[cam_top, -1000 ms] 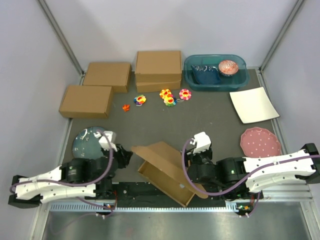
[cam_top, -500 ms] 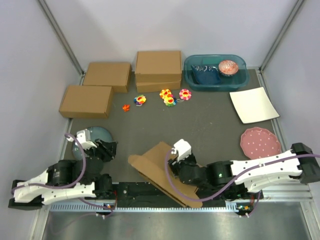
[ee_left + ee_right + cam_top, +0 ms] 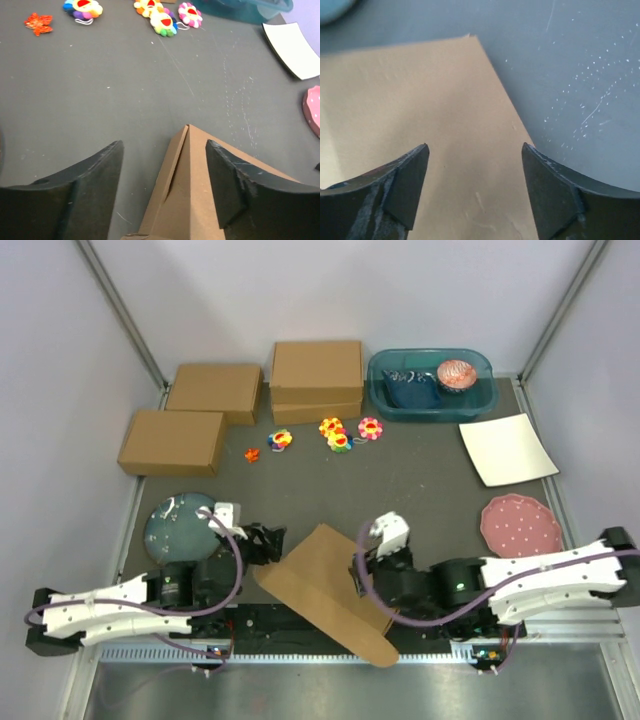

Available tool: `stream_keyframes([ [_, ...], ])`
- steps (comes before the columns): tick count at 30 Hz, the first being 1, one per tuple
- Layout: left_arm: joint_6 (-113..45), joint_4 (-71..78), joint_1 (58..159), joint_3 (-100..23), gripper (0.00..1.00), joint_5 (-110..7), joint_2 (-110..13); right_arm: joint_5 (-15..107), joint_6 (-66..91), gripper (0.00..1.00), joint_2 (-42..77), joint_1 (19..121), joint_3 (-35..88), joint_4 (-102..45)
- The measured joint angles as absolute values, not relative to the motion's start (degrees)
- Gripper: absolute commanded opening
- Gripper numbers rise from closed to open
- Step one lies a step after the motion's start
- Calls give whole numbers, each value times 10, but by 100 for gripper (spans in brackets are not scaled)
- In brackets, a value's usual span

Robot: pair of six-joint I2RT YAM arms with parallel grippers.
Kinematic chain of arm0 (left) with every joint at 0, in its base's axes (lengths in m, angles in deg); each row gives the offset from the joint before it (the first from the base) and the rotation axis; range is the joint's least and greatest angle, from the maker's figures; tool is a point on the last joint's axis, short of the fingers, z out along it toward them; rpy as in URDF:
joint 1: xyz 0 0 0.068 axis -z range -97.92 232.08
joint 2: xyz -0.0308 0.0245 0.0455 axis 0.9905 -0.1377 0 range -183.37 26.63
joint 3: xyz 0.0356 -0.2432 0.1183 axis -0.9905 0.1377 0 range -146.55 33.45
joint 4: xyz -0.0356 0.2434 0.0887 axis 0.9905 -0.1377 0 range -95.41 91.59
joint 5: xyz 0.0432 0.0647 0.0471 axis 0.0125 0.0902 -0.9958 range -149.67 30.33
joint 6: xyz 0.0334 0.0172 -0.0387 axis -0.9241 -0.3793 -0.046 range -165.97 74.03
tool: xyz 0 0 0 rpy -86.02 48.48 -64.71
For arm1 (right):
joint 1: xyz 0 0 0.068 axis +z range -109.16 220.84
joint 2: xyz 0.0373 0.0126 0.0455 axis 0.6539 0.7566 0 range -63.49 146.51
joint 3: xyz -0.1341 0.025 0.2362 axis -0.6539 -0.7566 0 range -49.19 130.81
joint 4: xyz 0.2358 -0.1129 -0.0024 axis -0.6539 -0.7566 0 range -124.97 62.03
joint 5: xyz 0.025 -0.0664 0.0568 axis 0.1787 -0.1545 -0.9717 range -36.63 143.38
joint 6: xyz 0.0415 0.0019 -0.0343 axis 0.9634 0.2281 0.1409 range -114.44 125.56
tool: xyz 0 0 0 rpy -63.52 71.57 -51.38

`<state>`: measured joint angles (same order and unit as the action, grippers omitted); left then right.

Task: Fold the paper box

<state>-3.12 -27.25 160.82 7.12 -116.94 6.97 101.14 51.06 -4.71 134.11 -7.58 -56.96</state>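
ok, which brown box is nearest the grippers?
The paper box at the near edge, right by the left gripper and right gripper; the other boxes sit at the back.

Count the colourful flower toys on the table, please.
4, all at the far side: the left flower beside an orange piece; the upper middle flower and the lower middle flower close together; the right flower near the teal tub. None seems hidden.

Matt cardboard paper box [image 3: 315,585], scuffed grey table [image 3: 400,480]
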Motion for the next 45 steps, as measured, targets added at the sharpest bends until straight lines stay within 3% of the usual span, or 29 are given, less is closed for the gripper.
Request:
stream_keyframes([
  [2, -42, -247, 1608, 75, 77, -1151, 48, 1018, 548, 92, -99, 1334, -76, -595],
  [8, -59, -202, 1602, 76, 77, -1091, -8, 1008, 708, 97, -237, 1283, -75, -728],
  [18, -25, -167, 1543, 133, 75, -942, -85, 886, 871, 99, -154, 1283, -95, -840],
  [28, -8, -125, 1538, 158, 74, -875, -85, 803, 953, 99, -227, 1283, -189, -812],
  [35, 9, -104, 1538, 191, 73, -860, -95, 782, 963, 97, -216, 1276, -234, -723],
  [39, 13, -83, 1536, 197, 73, -872, -104, 772, 923, 93, -211, 1214, -242, -686],
  [45, 5, -29, 1496, 203, 68, -875, -140, 741, 789, 85, -189, 1040, -262, -585],
])
